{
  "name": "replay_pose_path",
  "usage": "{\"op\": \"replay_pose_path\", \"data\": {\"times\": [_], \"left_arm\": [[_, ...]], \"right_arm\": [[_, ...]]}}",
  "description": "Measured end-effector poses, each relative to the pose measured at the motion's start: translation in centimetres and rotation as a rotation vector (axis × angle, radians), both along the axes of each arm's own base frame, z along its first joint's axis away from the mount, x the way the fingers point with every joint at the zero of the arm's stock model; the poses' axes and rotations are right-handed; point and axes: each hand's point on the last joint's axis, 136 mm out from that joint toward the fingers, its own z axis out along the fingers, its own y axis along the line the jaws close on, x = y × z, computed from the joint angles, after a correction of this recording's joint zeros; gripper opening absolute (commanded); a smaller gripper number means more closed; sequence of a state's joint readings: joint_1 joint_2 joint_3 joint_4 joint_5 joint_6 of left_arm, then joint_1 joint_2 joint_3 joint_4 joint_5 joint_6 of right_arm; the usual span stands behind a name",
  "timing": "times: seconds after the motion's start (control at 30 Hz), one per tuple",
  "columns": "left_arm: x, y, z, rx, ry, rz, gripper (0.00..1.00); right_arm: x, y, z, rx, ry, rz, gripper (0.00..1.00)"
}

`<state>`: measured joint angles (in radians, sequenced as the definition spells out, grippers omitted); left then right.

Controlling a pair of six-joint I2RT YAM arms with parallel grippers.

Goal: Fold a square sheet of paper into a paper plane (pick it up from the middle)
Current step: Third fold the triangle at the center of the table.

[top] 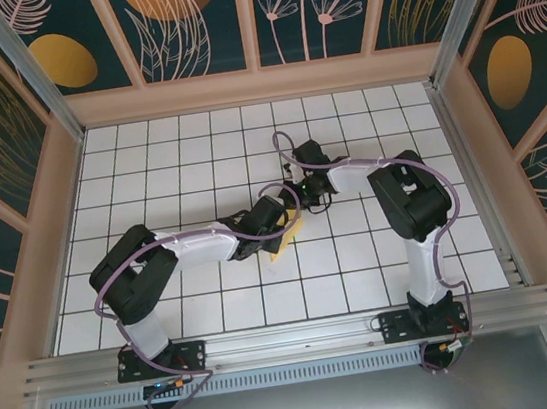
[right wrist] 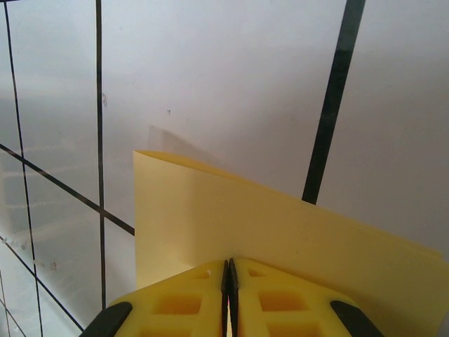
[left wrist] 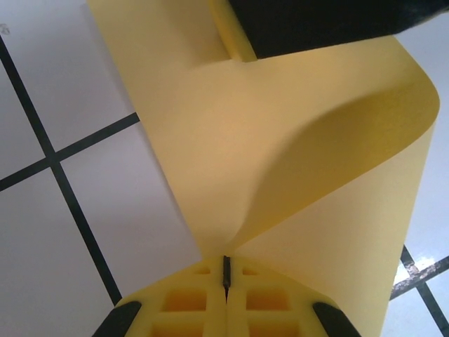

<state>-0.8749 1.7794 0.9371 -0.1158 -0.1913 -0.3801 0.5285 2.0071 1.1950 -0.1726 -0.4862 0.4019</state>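
I read the square sheet of paper [left wrist: 295, 161] as thin, smooth, matt paper. The table [right wrist: 231, 77] is glossy white, catching reflections. The left gripper [left wrist: 226, 272] has matt pads [left wrist: 184, 303], moulded plastic or perhaps foam; too close to tell.

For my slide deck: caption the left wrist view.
Left claw shut on the curling yellow sheet over the gridded table.

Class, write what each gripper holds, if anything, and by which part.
Only the left gripper holds the sheet of paper. The left gripper pinches it at the base of a curl; the right gripper is still part open around one edge.
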Motion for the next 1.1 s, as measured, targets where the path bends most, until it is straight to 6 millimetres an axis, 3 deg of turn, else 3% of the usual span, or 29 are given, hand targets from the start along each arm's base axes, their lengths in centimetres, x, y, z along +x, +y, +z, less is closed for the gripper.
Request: {"op": "replay_pose_path", "data": {"times": [1.1], "left_arm": [[0.68,-0.9,-0.03,0.006,-0.018,-0.036,0.0]], "right_arm": [[0.01,-0.01,-0.06,0.003,0.002,-0.006,0.13]]}}
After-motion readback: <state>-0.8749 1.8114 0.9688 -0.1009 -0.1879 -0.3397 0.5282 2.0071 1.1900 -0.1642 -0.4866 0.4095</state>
